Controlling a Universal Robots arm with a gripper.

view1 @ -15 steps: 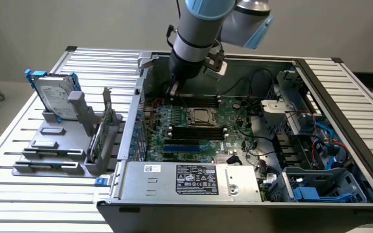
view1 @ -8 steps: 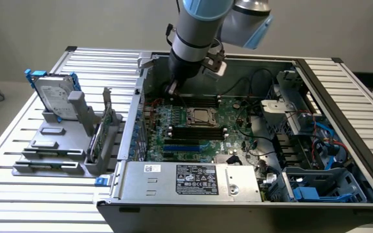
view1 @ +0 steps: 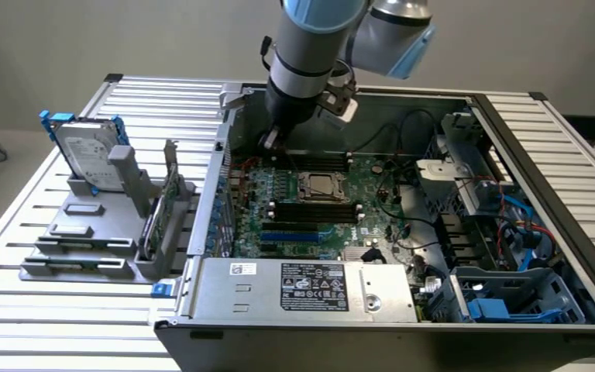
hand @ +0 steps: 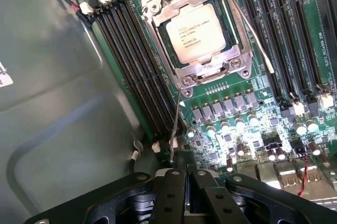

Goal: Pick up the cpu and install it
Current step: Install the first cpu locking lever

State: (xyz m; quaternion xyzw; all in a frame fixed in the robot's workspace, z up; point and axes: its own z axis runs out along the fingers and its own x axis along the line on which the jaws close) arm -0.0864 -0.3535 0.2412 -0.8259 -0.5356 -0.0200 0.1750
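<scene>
The arm (view1: 303, 62) reaches into the open computer case (view1: 504, 124) from the upper middle of the exterior view. The gripper (view1: 269, 141) sits low over the far edge of the green motherboard (view1: 256, 194). Up close, its black fingers (hand: 171, 192) are pressed together. A thin metal lever (hand: 175, 124) runs from the socket (hand: 187, 79) right to the fingertips, but its tip isn't caught between them. And there's the cpu (hand: 196, 32), lying flat in the metal-framed socket, silver top up, printed lettering showing. In the exterior view it's at the middle of the board, just below the gripper and a touch to the exterior view's right. Long black memory slots (hand: 131, 61) flank the socket on both sides. Over on the exterior view's left, a hard drive (view1: 86, 151) stands upright in a grey rack (view1: 80, 232) on the slatted table (view1: 29, 318), well apart from the cpu.
</scene>
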